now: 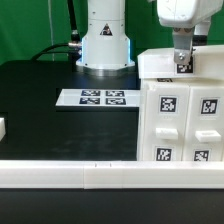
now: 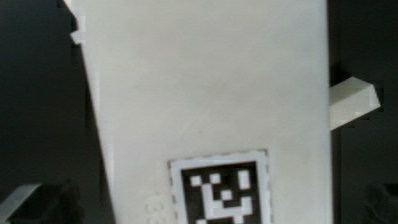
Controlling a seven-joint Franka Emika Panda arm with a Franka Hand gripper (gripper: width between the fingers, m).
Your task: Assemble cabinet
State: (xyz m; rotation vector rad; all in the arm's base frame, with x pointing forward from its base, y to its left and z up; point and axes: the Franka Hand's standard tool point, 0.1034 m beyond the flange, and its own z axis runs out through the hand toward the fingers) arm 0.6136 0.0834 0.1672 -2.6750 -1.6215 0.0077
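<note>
Item 1, task piece: large white plastic cabinet (image 1: 185,125) of square panels, bearing 5 visible black-and-white square tags, standing on the flat black counter (image 1: 40,90) at 4 o'clock on the exterior view's face, its near side just behind a long white front rail (image 1: 80,175) at 6 o'clock. Item 2, tool (image 1: 183,64): silver two-finger end of the single white arm, at 2 o'clock, hanging straight down over the cabinet's top edge; contact cannot be told. Governing relation: the cabinet lies directly below the tool. In the wrist view a long white panel fills the space between the fingers (image 2: 32,205), its long axis running crosswise to the line on which they close, so they straddle its short width. Tool state: fingers apart, 1 on each side of the panel, with a dark gap showing beside the one visible finger, so judged not yet clamped. Item 3: flat white marker board (image 1: 100,98), 4 tags, at 11 o'clock, well apart from the tool. Item 4: small white block (image 1: 2,127) at 9 o'clock, cut off by the frame edge.
</note>
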